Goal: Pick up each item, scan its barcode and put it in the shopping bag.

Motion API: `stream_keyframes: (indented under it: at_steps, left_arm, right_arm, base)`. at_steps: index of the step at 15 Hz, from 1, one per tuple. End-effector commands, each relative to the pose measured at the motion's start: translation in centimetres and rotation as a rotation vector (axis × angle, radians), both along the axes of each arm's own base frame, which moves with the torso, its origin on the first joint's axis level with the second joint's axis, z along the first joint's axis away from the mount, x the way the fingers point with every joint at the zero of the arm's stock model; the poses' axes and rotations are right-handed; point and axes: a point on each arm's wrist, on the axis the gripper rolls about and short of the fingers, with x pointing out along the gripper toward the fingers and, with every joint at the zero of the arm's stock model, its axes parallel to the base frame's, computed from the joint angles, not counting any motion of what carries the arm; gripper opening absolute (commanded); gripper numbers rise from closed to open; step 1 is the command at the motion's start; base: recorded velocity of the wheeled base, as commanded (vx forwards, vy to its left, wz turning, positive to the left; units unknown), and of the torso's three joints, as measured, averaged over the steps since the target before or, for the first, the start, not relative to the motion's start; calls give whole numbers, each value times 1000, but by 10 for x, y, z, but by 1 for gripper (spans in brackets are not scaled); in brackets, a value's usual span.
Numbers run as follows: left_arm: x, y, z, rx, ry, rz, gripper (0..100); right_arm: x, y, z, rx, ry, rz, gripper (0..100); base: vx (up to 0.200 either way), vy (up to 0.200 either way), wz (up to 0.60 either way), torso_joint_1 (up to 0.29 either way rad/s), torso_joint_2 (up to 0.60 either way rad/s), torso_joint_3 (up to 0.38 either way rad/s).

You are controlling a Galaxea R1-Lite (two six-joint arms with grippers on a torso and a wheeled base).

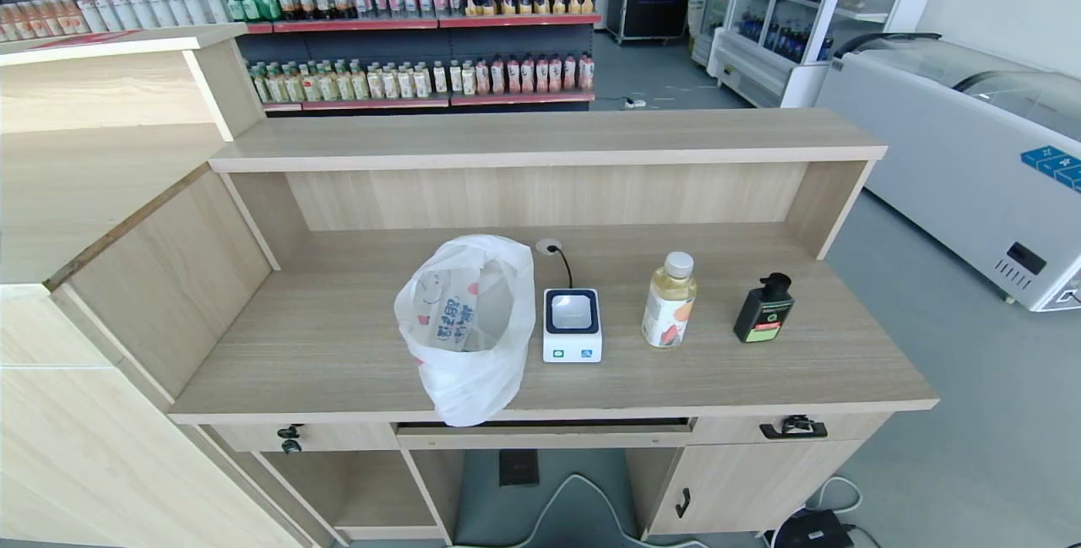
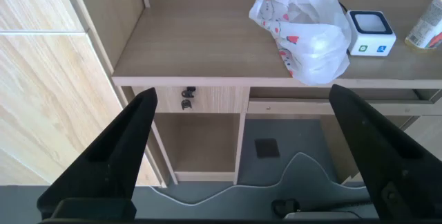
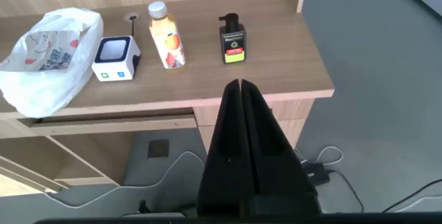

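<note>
The pale wooden worktop (image 1: 338,345) carries a row near its front edge: white plastic shopping bag (image 1: 467,324) (mouth open), white box scanner (image 1: 572,324), tall bottle of yellow drink (image 1: 669,301), and small black pump bottle (image 1: 763,309) nearest the right edge. The left tool (image 2: 242,98) gapes, empty. The right tool (image 3: 239,89) is pinched closed, so it should spread first, then take the drink bottle mid-body, probably leaving its label free for scanning.
</note>
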Motion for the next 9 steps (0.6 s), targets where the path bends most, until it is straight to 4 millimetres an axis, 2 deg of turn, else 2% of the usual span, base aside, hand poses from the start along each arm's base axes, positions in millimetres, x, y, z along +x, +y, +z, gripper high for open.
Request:
stream_keyframes:
  at_steps: [1,2,4,5,6,7,8,9]
  left_arm:
    - [0,0,0,-1,-1,0,100]
    - [0,0,0,-1,-1,0,100]
    - [0,0,0,-1,-1,0,100]
    - [0,0,0,-1,-1,0,100]
    - [0,0,0,-1,-1,0,100]
    - [0,0,0,-1,-1,-1,100]
    - [0,0,0,-1,-1,0,100]
    - [0,0,0,-1,-1,0,100]
  right_arm:
    - [103,0,55,-21,119,-2,0]
    - [114,0,52,-34,130,-2,100]
    - [149,1,40,-39,193,15,100]
    - [173,2,26,-36,228,16,100]
    - [193,3,14,-35,220,24,100]
    - [220,8,0,-34,191,43,100]
    - [232,11,-6,-36,172,55,100]
    - [255,18,-23,-39,166,75,100]
  base:
    - [0,0,0,0,0,0]
    - [0,0,0,0,0,0]
    - [0,0,0,0,0,0]
    - [0,0,0,0,0,0]
    - [0,0,0,0,0,0]
    - [0,0,0,0,0,0]
    - [0,0,0,0,0,0]
    - [0,0,0,0,0,0]
